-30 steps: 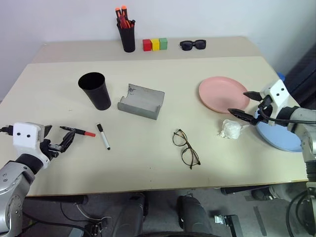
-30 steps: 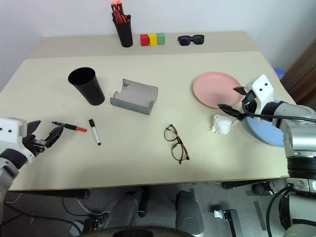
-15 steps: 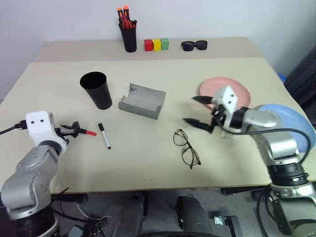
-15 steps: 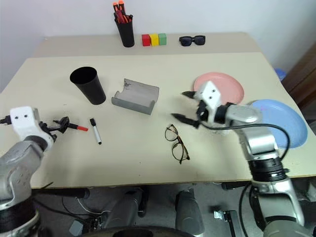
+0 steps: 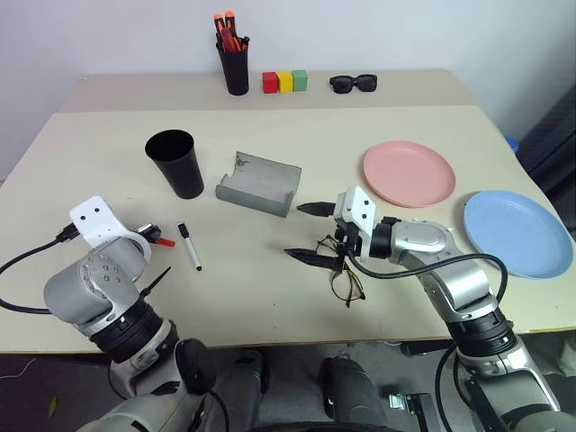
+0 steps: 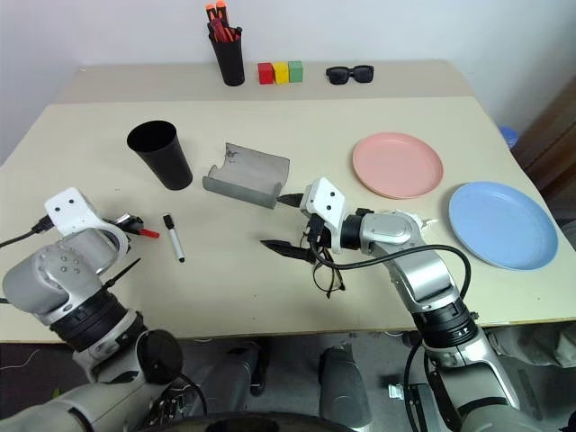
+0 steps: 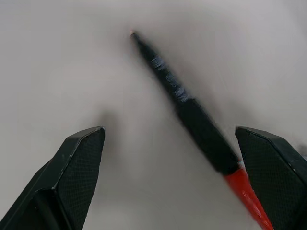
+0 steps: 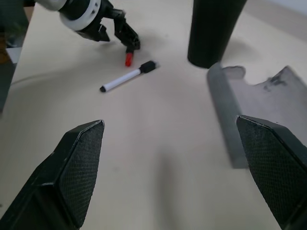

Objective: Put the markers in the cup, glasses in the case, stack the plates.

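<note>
While the black marker (image 7: 192, 117) lies slantwise between the wide-open, empty left gripper (image 7: 177, 177), near the cup (image 5: 175, 164), the spread, empty right gripper (image 5: 309, 232) hovers beside the glasses (image 5: 342, 274).

I'm in a plain test room or lab, bare white wall (image 5: 405, 36), my beige worktable (image 5: 270, 297) staged with props, coloured blocks (image 5: 284, 81), pen holder (image 5: 236, 67), loose cables on grey floor (image 5: 405, 396)
</note>
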Robot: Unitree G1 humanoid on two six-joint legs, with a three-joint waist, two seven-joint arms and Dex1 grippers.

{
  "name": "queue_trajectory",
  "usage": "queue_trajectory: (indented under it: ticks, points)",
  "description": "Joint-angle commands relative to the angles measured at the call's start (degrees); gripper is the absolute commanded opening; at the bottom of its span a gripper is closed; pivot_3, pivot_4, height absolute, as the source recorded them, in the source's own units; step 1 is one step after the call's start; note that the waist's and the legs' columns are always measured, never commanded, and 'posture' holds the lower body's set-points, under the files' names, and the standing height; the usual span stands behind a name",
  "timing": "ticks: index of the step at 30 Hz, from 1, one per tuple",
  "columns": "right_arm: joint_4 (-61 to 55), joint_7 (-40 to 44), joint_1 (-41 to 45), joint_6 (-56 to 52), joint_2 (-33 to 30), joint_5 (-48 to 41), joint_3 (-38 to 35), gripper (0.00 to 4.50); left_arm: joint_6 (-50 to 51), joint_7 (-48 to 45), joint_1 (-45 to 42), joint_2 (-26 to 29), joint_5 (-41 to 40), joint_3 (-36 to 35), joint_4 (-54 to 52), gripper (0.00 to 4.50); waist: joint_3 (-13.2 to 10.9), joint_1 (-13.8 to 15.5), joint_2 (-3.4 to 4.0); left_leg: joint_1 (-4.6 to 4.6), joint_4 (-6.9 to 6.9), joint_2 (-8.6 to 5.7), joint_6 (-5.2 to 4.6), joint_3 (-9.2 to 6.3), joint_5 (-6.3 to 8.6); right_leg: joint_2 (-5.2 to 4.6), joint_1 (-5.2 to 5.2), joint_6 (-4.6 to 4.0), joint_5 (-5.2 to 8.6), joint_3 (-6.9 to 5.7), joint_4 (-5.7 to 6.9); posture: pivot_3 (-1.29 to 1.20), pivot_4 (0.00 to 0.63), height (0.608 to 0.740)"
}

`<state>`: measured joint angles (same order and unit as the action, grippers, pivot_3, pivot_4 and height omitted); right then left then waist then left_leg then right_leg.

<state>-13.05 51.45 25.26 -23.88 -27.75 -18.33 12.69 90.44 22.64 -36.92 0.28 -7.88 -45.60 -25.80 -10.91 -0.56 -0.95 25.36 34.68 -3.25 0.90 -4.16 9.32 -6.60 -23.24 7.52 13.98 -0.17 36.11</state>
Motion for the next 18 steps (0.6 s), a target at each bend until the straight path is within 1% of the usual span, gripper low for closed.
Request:
queue_trajectory:
  ticks: [1, 3, 4, 7, 9, 10, 11, 13, 15, 18]
  points:
    - [-1.7, -0.6, 0.7, 0.9, 0.7, 0.0, -0.5, 4.50, 2.0, 0.5, -2.2, -1.5, 3.2, -1.4, 0.6, 4.46, 0.0, 0.0, 0.00, -0.01, 0.00, 0.00, 0.00, 0.00, 0.00, 0.00, 0.00, 0.00, 0.00, 0.00, 0.00, 0.00, 0.150, 0.740]
    - [-2.1, -1.0, 0.6, 0.8, 1.0, 0.1, -0.4, 4.50, 2.1, 1.8, -2.8, -2.2, 5.8, -0.9, 1.6, 3.95, 0.0, 0.0, 0.00, 0.00, 0.00, -0.01, 0.01, 0.01, 0.00, 0.00, 0.01, 0.00, 0.00, 0.00, 0.00, 0.00, 0.150, 0.740]
    - [-2.4, -1.3, 0.4, 0.6, 1.1, 0.0, -0.3, 4.50, 2.1, 2.0, -2.9, -2.2, 6.8, -0.6, 2.0, 3.58, 0.0, 0.0, 0.00, -0.01, 0.00, -0.01, 0.01, 0.01, 0.00, 0.00, 0.01, 0.00, 0.00, 0.00, 0.00, 0.00, 0.150, 0.740]
    - [-3.3, -1.7, -0.1, 0.2, 1.1, -0.1, -0.1, 4.50, 2.1, 1.7, -3.4, -2.2, 8.8, -0.8, 2.4, 2.18, 0.0, 0.1, 0.01, -0.01, 0.00, -0.01, 0.02, 0.01, 0.01, 0.00, 0.01, 0.01, 0.00, 0.00, 0.01, 0.00, 0.150, 0.740]
    - [-3.9, -2.0, -0.4, -0.1, 1.1, -0.1, 0.0, 4.50, 2.1, 1.2, -3.7, -1.9, 9.9, -1.1, 2.7, 1.08, 0.0, 0.2, 0.00, -0.01, 0.00, -0.01, 0.03, 0.01, 0.01, 0.00, 0.01, 0.01, 0.00, 0.00, 0.01, 0.00, 0.150, 0.740]
    - [-4.1, -2.2, -0.5, -0.2, 1.1, -0.1, 0.0, 4.50, 1.9, 1.0, -3.9, -1.6, 10.3, -1.1, 2.8, 0.66, 0.0, 0.3, 0.00, -0.01, 0.00, -0.01, 0.08, 0.01, 0.03, 0.00, 0.02, 0.01, 0.00, 0.00, 0.01, 0.00, 0.150, 0.740]
    - [-4.2, -2.3, -0.6, -0.3, 1.1, -0.1, 0.0, 4.50, 1.2, 0.6, -3.8, -1.3, 10.5, -0.7, 2.8, 0.09, 0.0, 0.3, 0.01, -0.01, 0.01, -0.01, 0.10, 0.01, 0.05, 0.00, 0.02, 0.01, 0.00, 0.00, 0.01, 0.00, 0.150, 0.740]
    - [-4.5, -2.6, -0.4, -0.6, 1.1, -0.2, -0.1, 4.50, -6.3, -2.5, -0.7, 1.6, 9.5, 4.6, 2.2, 0.04, 0.0, 0.1, 0.00, -0.02, 0.01, -0.01, 0.13, 0.01, 0.06, 0.00, 0.02, 0.01, 0.00, 0.00, 0.01, 0.00, 0.150, 0.740]
    - [-4.5, -2.9, -0.1, -0.8, 1.3, -0.2, -0.1, 4.50, -16.6, -5.3, 2.4, 4.6, 9.6, 10.0, 0.8, 0.04, 0.0, -0.1, -0.04, -0.01, 0.00, 0.00, 0.18, 0.03, 0.07, 0.02, -0.02, 0.00, 0.00, 0.00, 0.03, 0.00, 0.150, 0.740]
    - [-4.0, -4.0, 0.6, -1.3, 2.4, -0.8, -0.7, 4.50, -27.1, -8.5, 3.7, 6.9, 8.5, 12.3, 0.0, 0.04, 0.0, 0.0, -0.07, 0.01, 0.00, 0.04, 0.27, 0.02, 0.09, 0.06, -0.08, -0.02, -0.01, 0.01, 0.04, 0.00, 0.150, 0.740]
